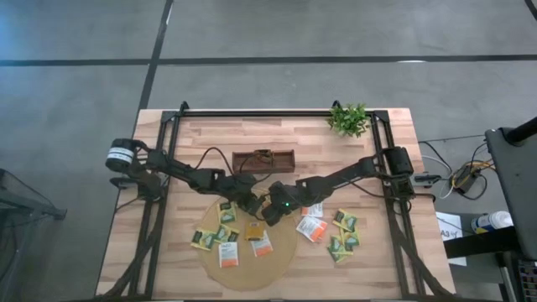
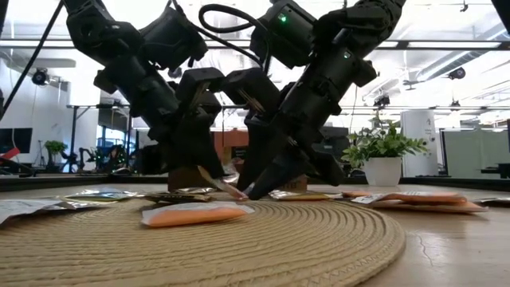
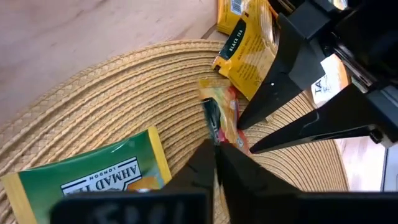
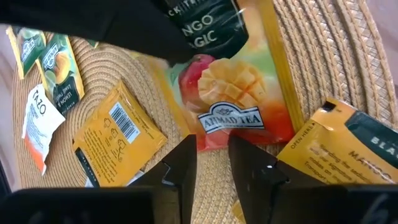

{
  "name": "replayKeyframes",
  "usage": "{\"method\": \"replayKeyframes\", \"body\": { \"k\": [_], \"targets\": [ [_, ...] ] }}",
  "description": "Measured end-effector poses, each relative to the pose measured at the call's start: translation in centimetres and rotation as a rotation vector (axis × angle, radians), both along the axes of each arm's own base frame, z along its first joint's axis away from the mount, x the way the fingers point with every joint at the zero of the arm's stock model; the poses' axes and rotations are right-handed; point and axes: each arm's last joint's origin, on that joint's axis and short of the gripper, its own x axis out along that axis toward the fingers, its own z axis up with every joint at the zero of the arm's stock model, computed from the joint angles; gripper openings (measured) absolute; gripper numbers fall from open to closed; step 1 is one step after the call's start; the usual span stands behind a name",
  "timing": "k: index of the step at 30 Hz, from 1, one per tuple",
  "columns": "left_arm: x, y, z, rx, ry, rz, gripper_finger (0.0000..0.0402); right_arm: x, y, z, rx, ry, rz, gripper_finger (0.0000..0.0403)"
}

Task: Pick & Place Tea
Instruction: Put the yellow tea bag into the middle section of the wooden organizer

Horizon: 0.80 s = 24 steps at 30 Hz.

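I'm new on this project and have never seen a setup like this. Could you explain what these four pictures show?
It is a robot with two dark arms at a wooden table. One camera looks straight down, one sits at table height, and one rides on each wrist. Small tea sachets lie scattered on the wood and on a round woven mat; a dark tray and a little plant stand further back. Both grippers meet over the mat. The left gripper is shut on the edge of a mango tea sachet. The right gripper is open, its fingertips at that same sachet's edge, not gripping it.
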Motion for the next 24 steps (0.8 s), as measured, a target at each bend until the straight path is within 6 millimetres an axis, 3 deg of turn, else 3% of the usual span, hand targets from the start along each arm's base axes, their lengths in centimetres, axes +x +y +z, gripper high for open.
{"method": "replayKeyframes", "body": {
  "k": [6,11,19,24],
  "targets": [
    [0.2,0.1,0.3,0.038,-0.012,0.007,0.0002,-0.6,-0.2,2.8,-0.05,-0.044,0.066,0.0114],
    [0.6,0.3,2.6,0.108,-0.068,-0.015,0.0001,-2.4,-1.2,5.6,-0.175,0.004,0.105,0.0133],
    [0.3,2.4,9.0,0.488,0.085,-0.187,0.0001,-5.6,-4.3,10.7,-0.385,0.02,0.079,0.0145],
    [0.7,4.7,10.8,0.738,0.222,-0.364,0.0,-6.3,-6.0,12.0,-0.407,0.0,0.038,0.0134]
  ]
}}
